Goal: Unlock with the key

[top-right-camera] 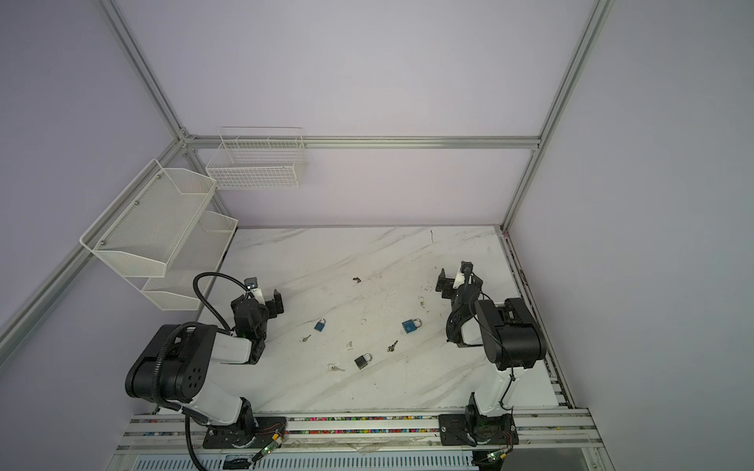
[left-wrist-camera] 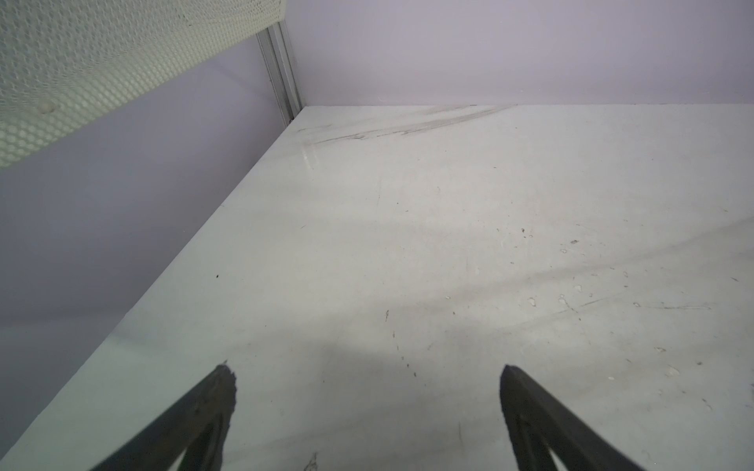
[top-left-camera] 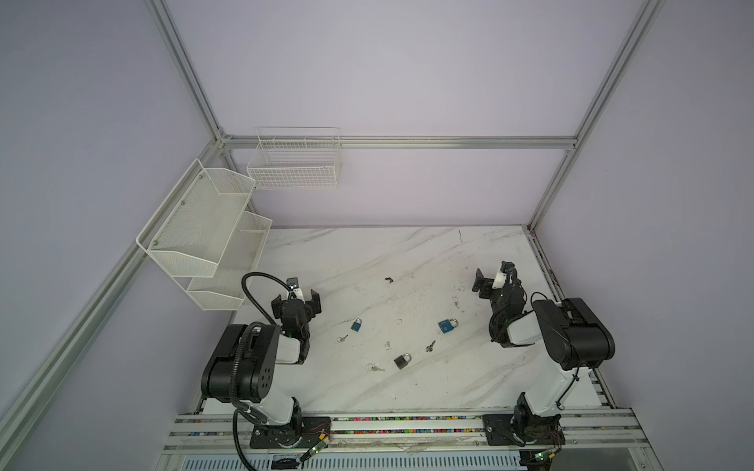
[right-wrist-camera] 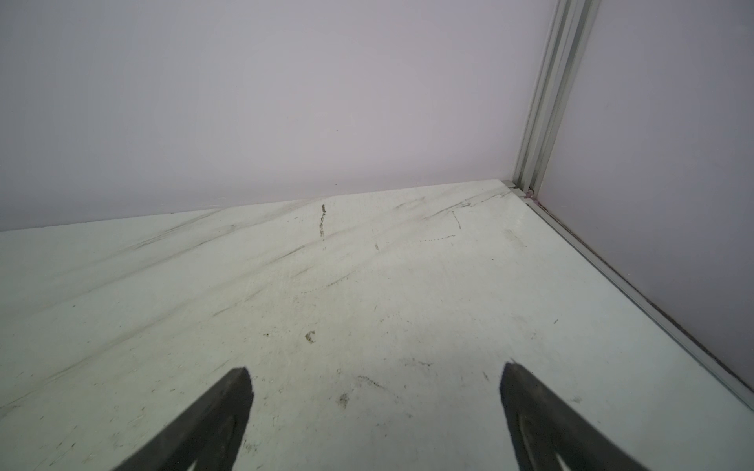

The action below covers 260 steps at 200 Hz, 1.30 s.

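Three padlocks lie mid-table in both top views: a small blue padlock, a larger blue padlock and a black padlock. Loose keys lie among them: a silver key, a ringed key and a dark key. My left gripper hovers open left of the locks, over bare table. My right gripper stands open at the right, also empty. Neither wrist view shows a lock or key.
A small dark object lies farther back, and a white scrap sits between the locks. A white mesh shelf hangs on the left wall beside my left arm. A wire basket hangs on the back wall.
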Tool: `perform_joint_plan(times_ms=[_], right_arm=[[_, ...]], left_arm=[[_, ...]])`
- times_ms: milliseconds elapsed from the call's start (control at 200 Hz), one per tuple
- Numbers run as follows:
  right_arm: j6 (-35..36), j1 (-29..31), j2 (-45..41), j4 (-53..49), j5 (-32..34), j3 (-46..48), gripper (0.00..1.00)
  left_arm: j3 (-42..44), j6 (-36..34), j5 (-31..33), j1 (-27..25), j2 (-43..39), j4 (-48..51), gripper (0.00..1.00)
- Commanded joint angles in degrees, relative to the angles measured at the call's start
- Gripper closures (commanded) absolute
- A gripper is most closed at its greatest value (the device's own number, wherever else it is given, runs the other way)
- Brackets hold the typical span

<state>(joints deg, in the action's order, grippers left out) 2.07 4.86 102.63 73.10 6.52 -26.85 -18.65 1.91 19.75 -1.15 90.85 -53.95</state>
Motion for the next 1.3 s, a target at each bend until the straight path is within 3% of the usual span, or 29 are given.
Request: perform_joint_plan(times_ms=[0,365,480,645,800,935,1110,1295], right_arm=[[1.23,-0.18,-0.55,2.94,-0.2,-0.23,0.02],[0.81,-0.12,-2.7,2.41,0.34,0.36,0.03],[0.18,-0.15,-5.34,1.04,1.44,0.85,0.03],[-1.46,-0.14,-12.85,-8.49,1.54,-0.56,0.03],[-7.65,-0.14,-19.64,-19.11,2.63,-3.14,0.02],[-22.63,-0.18,-22.78,-37.04,8.01,-8.73,0.02],[-32.39,-0.27,-23.28,-44.02,1.83,-10.0,0.02],[-33.28,-0.25,-22.01,-54.24,-6.88,-15.12,0.02]], left_arm=[[-2.05,0.54,0.58,0.18,-0.58,-3.0,0.0],[-0.97,-1.16,-3.6,0.2,-4.41,-1.57,0.0],[-0.11,-1.12,-4.1,0.18,-9.26,1.29,0.0],[-0.7,0.1,-6.81,0.18,-20.36,10.72,0.0],[-2.98,6.33,-9.07,0.18,-29.16,20.29,0.0],[-5.08,15.33,-8.89,0.18,-33.92,25.58,0.0],[-6.42,31.19,-4.26,0.27,-37.02,33.82,0.0],[-10.4,35.89,-8.29,0.53,-35.93,44.31,0.0]])
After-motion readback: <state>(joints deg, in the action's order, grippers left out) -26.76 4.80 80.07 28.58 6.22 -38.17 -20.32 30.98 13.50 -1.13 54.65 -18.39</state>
